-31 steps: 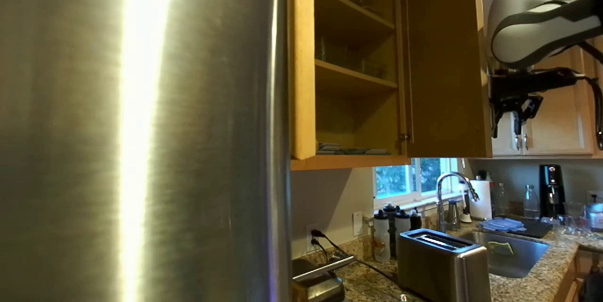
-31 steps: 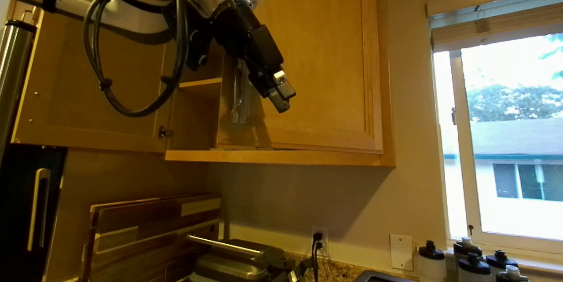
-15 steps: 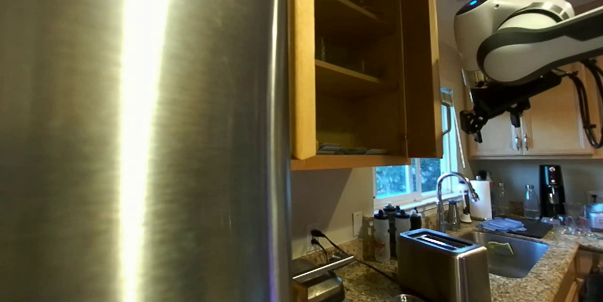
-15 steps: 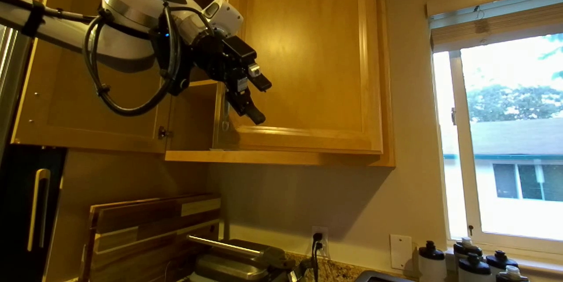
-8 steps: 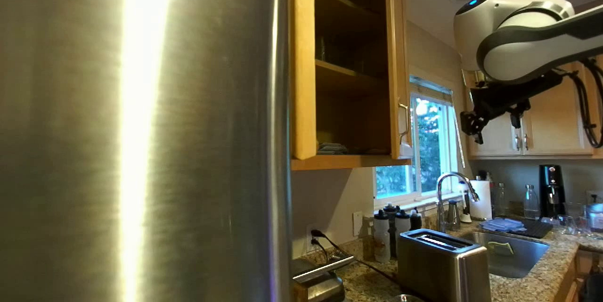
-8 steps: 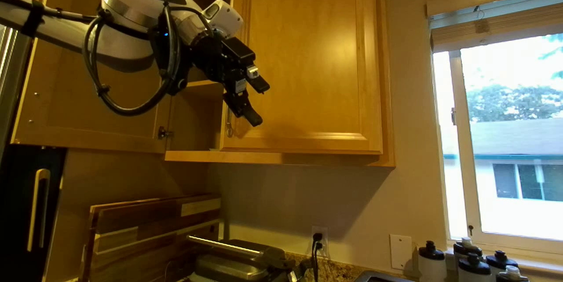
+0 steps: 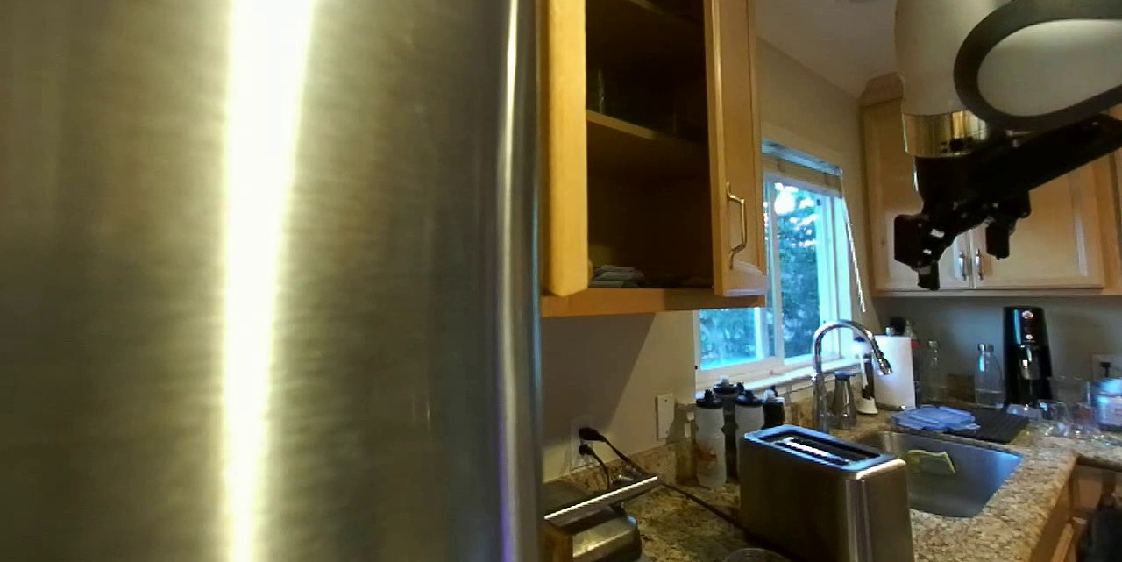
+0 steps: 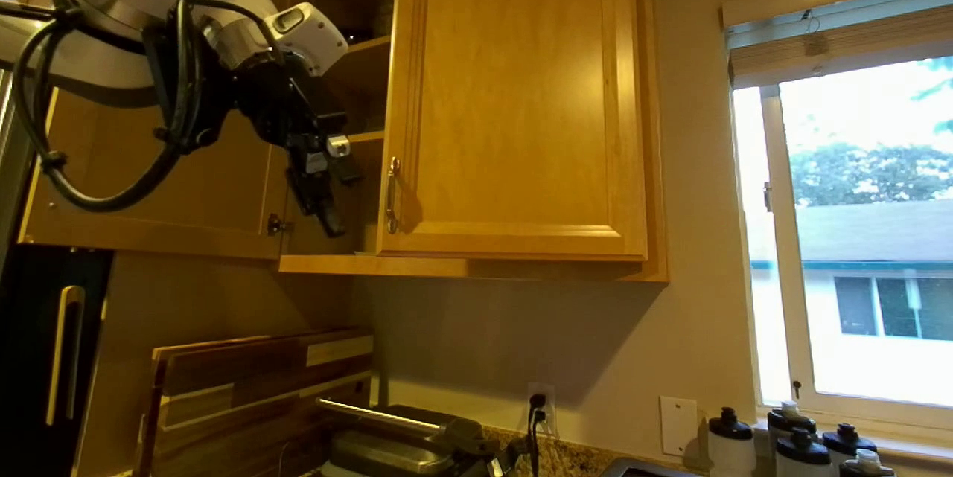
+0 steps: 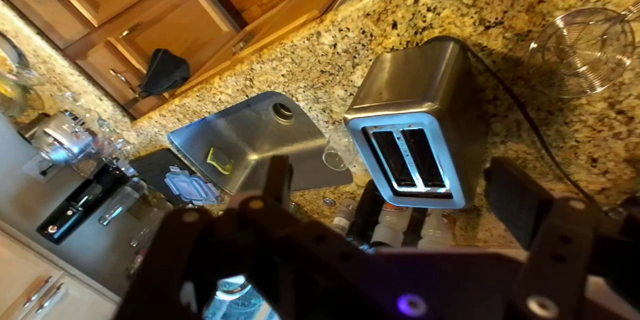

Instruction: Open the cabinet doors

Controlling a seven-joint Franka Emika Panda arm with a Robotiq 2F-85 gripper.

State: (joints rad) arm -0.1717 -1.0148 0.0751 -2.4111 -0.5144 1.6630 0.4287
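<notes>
Cabinet doors [image 8: 521, 97], hung as a pair on the wall [image 8: 610, 335], in sight in both exterior views. At the left of the frame in an exterior view, one door [image 8: 223, 194], wide open, with inner side and hinge [image 8: 277, 224] on show. Just swung back toward the cabinet [image 8: 474, 266] over the last seconds: the middle door [image 8: 514, 101], at the centre of that frame, with outer side and handle [image 8: 391, 196] now turned to view. Probably a setback for the task, half done at best, and likely a call for another pull at that handle. Hard to tell the width of any gap left. Drawn away too, toward the left of the frame: the pincer [image 8: 341, 200]. Released, holding nothing, with fingers [image 9: 276, 175] spread wide apart in the wrist view and a toaster [image 9: 420, 115] on the counter [image 9: 480, 0] showing beyond, between them. As for the middle door: right of the pincer in that frame, untouched; well apart in an exterior view too, with the window [image 7: 793, 233] showing in the space between.
</notes>
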